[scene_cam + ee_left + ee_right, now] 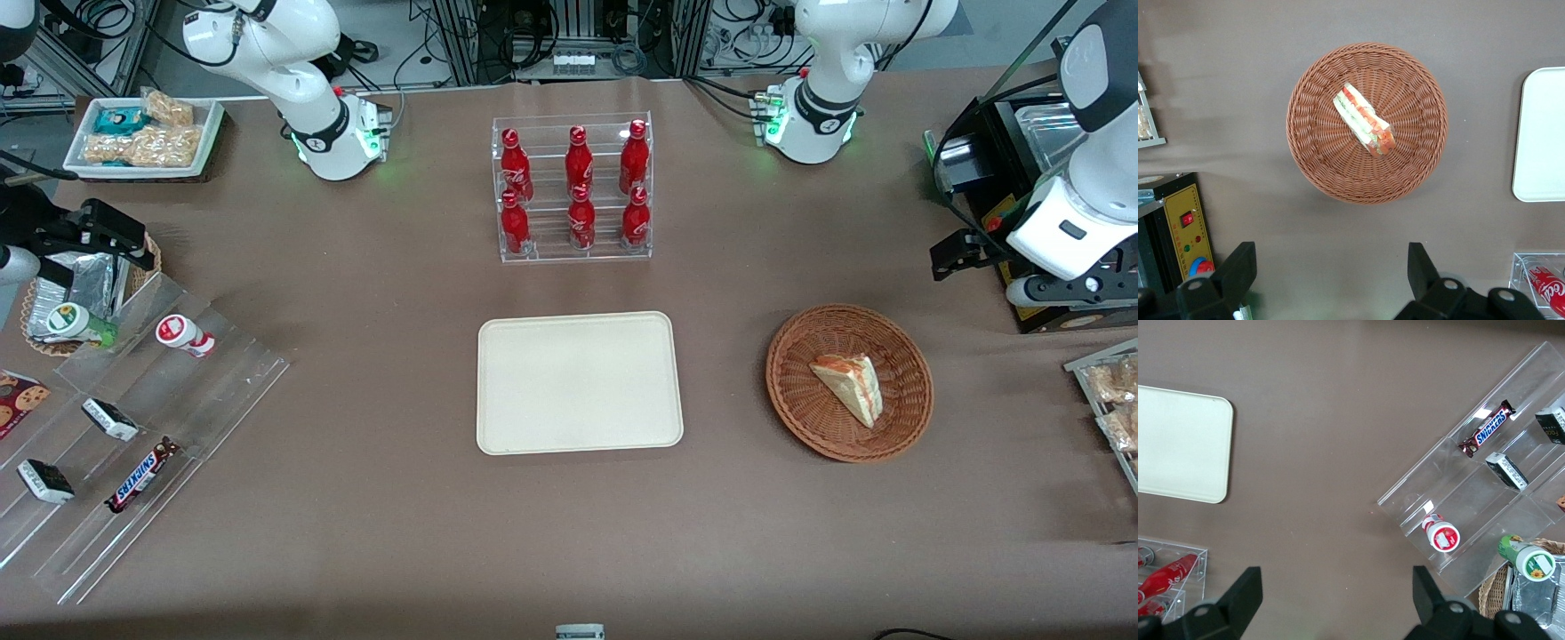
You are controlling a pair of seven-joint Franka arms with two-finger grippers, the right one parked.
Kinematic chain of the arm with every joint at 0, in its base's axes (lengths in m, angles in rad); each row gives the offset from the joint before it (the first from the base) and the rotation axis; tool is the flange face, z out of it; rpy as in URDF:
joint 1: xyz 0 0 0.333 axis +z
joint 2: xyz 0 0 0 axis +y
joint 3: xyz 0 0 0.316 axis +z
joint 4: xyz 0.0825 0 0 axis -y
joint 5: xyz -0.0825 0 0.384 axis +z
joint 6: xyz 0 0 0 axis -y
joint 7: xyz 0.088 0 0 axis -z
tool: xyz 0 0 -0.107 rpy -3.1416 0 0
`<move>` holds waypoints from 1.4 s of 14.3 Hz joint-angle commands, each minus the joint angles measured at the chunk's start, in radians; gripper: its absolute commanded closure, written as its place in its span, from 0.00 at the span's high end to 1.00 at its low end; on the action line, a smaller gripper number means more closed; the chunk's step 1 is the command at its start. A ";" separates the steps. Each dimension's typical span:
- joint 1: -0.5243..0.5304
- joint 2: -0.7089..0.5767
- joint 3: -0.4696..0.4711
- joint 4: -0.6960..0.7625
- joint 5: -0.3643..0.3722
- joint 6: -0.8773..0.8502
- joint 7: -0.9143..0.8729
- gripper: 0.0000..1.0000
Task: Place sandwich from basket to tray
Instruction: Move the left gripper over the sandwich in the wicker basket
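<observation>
Brown cloth covers the table (373, 516). We see the sandwich (850, 387) lying in the basket (800, 418), its striped filling edge turned toward the working arm's end and its tip pointing nearer the front camera. Our gripper (1331, 283) hangs above the table, fingers (1238, 267) spread wide, empty, partly cut off. Beside the basket sits the tray (578, 382).

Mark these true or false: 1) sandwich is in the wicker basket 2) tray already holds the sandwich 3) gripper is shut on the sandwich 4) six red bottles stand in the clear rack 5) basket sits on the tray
1) True: the sandwich lies in the basket.
2) False: the tray is bare.
3) False: the gripper is open, raised above the table, farther from the front camera than the basket.
4) True: six red bottles stand in the clear rack.
5) False: the basket sits on the table beside the tray, apart from it.
</observation>
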 commanded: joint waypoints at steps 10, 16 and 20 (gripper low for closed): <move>-0.004 0.055 -0.009 -0.012 -0.004 -0.017 0.002 1.00; -0.004 0.155 -0.032 -0.098 -0.006 0.121 -0.007 1.00; -0.004 0.155 -0.032 -0.337 -0.006 0.443 -0.088 1.00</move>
